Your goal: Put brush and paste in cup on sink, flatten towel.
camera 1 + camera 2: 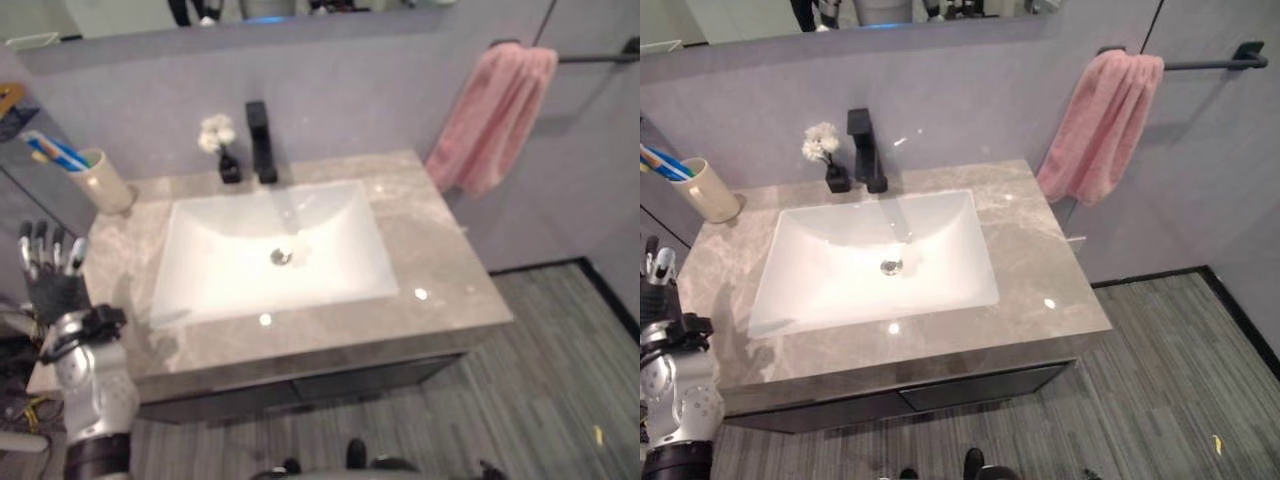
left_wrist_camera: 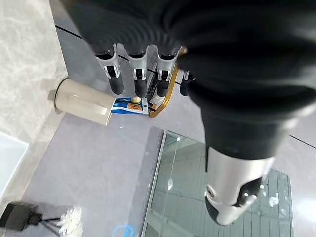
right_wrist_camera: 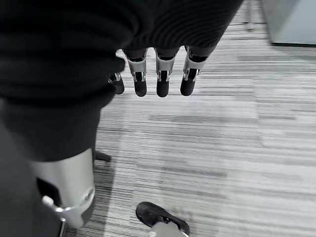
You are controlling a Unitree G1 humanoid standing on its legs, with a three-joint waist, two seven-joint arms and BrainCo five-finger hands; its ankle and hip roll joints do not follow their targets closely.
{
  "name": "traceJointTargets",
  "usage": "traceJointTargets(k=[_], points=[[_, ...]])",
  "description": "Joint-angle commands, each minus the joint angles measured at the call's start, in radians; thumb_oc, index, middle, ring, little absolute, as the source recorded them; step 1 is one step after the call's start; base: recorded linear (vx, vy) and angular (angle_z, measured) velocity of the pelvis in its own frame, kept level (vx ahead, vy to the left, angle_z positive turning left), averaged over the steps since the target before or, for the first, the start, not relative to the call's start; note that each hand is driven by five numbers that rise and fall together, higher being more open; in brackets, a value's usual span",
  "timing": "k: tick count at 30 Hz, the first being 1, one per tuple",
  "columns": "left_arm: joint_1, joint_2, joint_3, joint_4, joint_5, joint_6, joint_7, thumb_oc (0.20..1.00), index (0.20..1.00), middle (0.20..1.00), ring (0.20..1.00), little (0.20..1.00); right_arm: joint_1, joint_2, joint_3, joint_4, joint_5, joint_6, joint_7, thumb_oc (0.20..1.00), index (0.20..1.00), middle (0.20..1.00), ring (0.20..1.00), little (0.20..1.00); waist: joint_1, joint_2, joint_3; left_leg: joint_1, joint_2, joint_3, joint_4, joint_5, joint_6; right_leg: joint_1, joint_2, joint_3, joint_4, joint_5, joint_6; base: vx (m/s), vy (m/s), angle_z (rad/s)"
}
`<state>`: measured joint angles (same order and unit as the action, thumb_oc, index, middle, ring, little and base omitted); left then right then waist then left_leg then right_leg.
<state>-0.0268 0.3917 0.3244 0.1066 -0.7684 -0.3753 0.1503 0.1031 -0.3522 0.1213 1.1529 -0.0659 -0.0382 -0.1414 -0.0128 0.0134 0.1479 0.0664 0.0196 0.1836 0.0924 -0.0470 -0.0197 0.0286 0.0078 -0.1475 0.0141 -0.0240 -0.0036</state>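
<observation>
Looking down from the robot's head, a grey marbled counter (image 1: 440, 255) holds a white rectangular sink (image 1: 270, 250) with a black faucet (image 1: 260, 140) at its back edge. Just beside the faucet stands a small dark vase of white flowers (image 1: 220, 145). At the counter's back left corner sits a cream cup (image 1: 105, 180), upright, with a blue toothbrush (image 1: 62, 152) and a toothpaste tube leaning out of it together; the two are hard to tell apart. A pink towel (image 1: 495, 115) hangs bunched and creased over a black bar (image 1: 1215, 63) on the wall to the right of the counter, well apart from the cup.

The left hand (image 1: 50, 262) is raised over the counter's left edge, near the cup but not touching it, fingers straight and holding nothing. The right hand (image 3: 158, 74) hangs over the grey striped floor (image 3: 237, 148), fingers straight and empty. A mirror (image 2: 197, 197) runs above the counter.
</observation>
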Motion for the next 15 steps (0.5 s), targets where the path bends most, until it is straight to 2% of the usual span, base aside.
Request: traceJointTargets(k=[1, 3, 4, 5, 7, 8, 9, 10, 12, 13, 14, 15], points=[[0.008, 0.036, 0.028, -0.056, 0.013, -0.039, -0.019, 1.0, 1.0, 1.0, 1.0, 1.0, -0.017, -0.036, 0.02, 0.037, 0.02, -0.007, -0.025, 1.0, 1.0, 1.0, 1.0, 1.0, -0.026, -0.042, -0.026, -0.116, -0.087, -0.042, 0.138, -0.106, 0.036, 0.042, 0.038, 0.04, 0.029, -0.089, 0.005, 0.02, -0.079, 0.03], [0.005, 0.037, 0.022, -0.053, 0.015, -0.038, -0.017, 1.0, 1.0, 1.0, 1.0, 1.0, -0.018, -0.042, 0.018, 0.041, 0.015, -0.005, -0.03, 1.0, 1.0, 1.0, 1.0, 1.0, -0.026, -0.044, -0.023, -0.13, -0.077, -0.041, 0.157, -0.103, 0.031, 0.047, 0.038, 0.038, 0.024, -0.088, 0.001, 0.02, -0.109, 0.04], [-0.006, 0.049, 0.01, -0.054, 0.016, -0.036, -0.007, 1.0, 1.0, 1.0, 1.0, 1.0, -0.014, -0.047, 0.007, 0.049, 0.02, 0.0, -0.042, 1.0, 1.0, 1.0, 1.0, 1.0, -0.033, -0.055, -0.018, -0.148, -0.032, -0.052, 0.116, -0.061, 0.021, 0.055, 0.03, 0.02, 0.025, -0.096, -0.011, 0.02, -0.103, 0.11], [-0.006, 0.05, 0.01, -0.054, 0.017, -0.036, -0.007, 1.0, 1.0, 1.0, 1.0, 1.0, -0.014, -0.046, 0.007, 0.049, 0.02, 0.0, -0.042, 1.0, 1.0, 1.0, 1.0, 1.0, -0.035, -0.056, -0.019, -0.147, -0.034, -0.054, 0.111, -0.057, 0.022, 0.054, 0.028, 0.017, 0.027, -0.097, -0.011, 0.04, -0.123, 0.15], [-0.002, 0.05, 0.017, -0.054, 0.016, -0.04, 0.007, 1.0, 1.0, 1.0, 1.0, 1.0, -0.016, -0.043, 0.01, 0.058, 0.022, 0.001, -0.052, 1.0, 1.0, 1.0, 1.0, 1.0, -0.032, -0.064, -0.019, -0.159, -0.022, -0.115, 0.054, -0.012, 0.02, 0.048, 0.028, 0.021, 0.04, -0.104, -0.019, 0.04, -0.054, 0.12], [-0.006, 0.053, 0.02, -0.056, 0.015, -0.051, 0.03, 1.0, 1.0, 1.0, 1.0, 1.0, -0.014, -0.037, 0.016, 0.063, 0.021, 0.001, -0.056, 1.0, 1.0, 1.0, 1.0, 1.0, -0.043, -0.07, -0.015, -0.167, 0.017, -0.14, -0.024, 0.049, 0.008, 0.031, 0.027, 0.018, 0.075, -0.122, -0.028, 0.05, -0.052, -0.01], [-0.012, 0.058, 0.021, -0.059, 0.014, -0.058, 0.04, 1.0, 1.0, 1.0, 1.0, 1.0, -0.013, -0.033, 0.019, 0.064, 0.025, -0.001, -0.06, 1.0, 1.0, 1.0, 1.0, 1.0, -0.05, -0.067, -0.009, -0.168, 0.043, -0.143, -0.073, 0.076, 0.0, 0.021, 0.028, 0.016, 0.097, -0.137, -0.035, 0.04, -0.042, 0.01], [-0.013, 0.059, 0.021, -0.058, 0.014, -0.058, 0.04, 1.0, 1.0, 1.0, 1.0, 1.0, -0.013, -0.033, 0.019, 0.065, 0.025, -0.002, -0.06, 1.0, 1.0, 1.0, 1.0, 1.0, -0.051, -0.068, -0.01, -0.161, 0.042, -0.144, -0.091, 0.087, -0.001, 0.016, 0.027, 0.015, 0.104, -0.141, -0.037, 0.04, 0.009, 0.0], [-0.01, 0.071, 0.024, -0.071, 0.024, -0.06, 0.049, 1.0, 1.0, 1.0, 1.0, 1.0, -0.014, -0.028, 0.027, 0.075, 0.026, 0.001, -0.064, 1.0, 1.0, 1.0, 1.0, 1.0, -0.051, -0.051, 0.002, -0.14, 0.066, -0.177, -0.176, 0.124, -0.01, -0.001, 0.035, 0.022, 0.164, -0.175, -0.038, 0.11, 0.082, 0.03], [-0.001, 0.076, 0.032, -0.084, 0.032, -0.063, 0.051, 1.0, 1.0, 1.0, 1.0, 1.0, -0.016, -0.028, 0.034, 0.081, 0.02, 0.002, -0.064, 1.0, 1.0, 1.0, 1.0, 1.0, -0.046, -0.039, 0.008, -0.139, 0.071, -0.203, -0.18, 0.125, -0.016, -0.006, 0.037, 0.033, 0.197, -0.198, -0.038, 0.23, 0.233, -0.07], [0.02, 0.09, 0.05, -0.1, 0.05, -0.063, 0.048, 1.0, 1.0, 1.0, 1.0, 1.0, -0.014, -0.032, 0.034, 0.092, 0.014, 0.005, -0.059, 1.0, 1.0, 1.0, 1.0, 1.0, -0.032, -0.023, 0.012, -0.135, 0.059, -0.26, -0.145, 0.13, -0.017, -0.008, 0.03, 0.055, 0.258, -0.226, -0.039, 0.25, 0.292, -0.19], [0.035, 0.094, 0.062, -0.112, 0.052, -0.063, 0.044, 1.0, 1.0, 1.0, 1.0, 1.0, -0.018, -0.029, 0.033, 0.095, 0.009, 0.005, -0.056, 1.0, 1.0, 1.0, 1.0, 1.0, -0.031, -0.016, 0.012, -0.136, 0.048, -0.27, -0.115, 0.108, -0.015, -0.007, 0.021, 0.066, 0.277, -0.242, -0.037, 0.27, 0.363, -0.4]])
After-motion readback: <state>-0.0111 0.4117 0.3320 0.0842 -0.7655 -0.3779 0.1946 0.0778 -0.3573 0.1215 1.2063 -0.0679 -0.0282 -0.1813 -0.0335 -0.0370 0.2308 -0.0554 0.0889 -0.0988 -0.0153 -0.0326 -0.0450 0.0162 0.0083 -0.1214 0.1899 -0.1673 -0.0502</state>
